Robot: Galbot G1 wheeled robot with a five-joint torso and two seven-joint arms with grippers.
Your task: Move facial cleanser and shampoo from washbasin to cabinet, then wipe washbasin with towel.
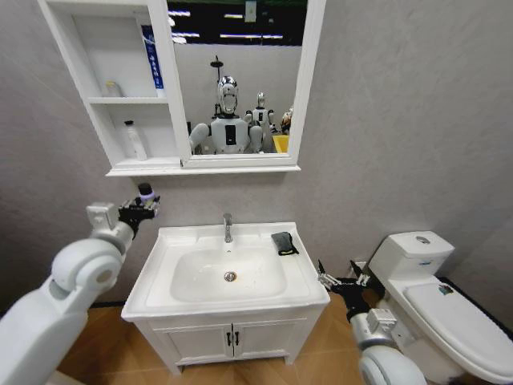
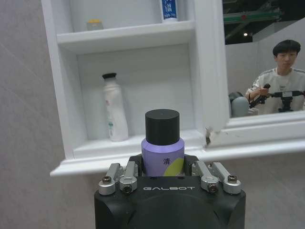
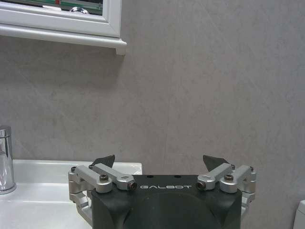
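The lower part of a purple bottle [image 2: 162, 153] is hidden by the left gripper [image 2: 162, 177], which is clenched on it; only its black cap and part of a label are seen, and the character 清 can be made out. The bottle is held upright, cap up, its long axis vertical, in the air left of the washbasin [image 1: 163, 282] and below the cabinet [image 1: 66, 50]. The right gripper [image 3: 162, 164] is held released, fingers spread, low beside the basin's right edge, near the toilet [image 1: 417, 265]. The towel [image 1: 284, 243] is laid on the basin's right rear rim, right of the tap [image 1: 228, 228]. Farther off, a white bottle [image 2: 116, 109] is stood upright on the cabinet's lowest shelf. On the shelf above, a small jar [image 2: 95, 24] is seen whole and a blue-and-white tube [image 2: 168, 9] is cut off at the top.
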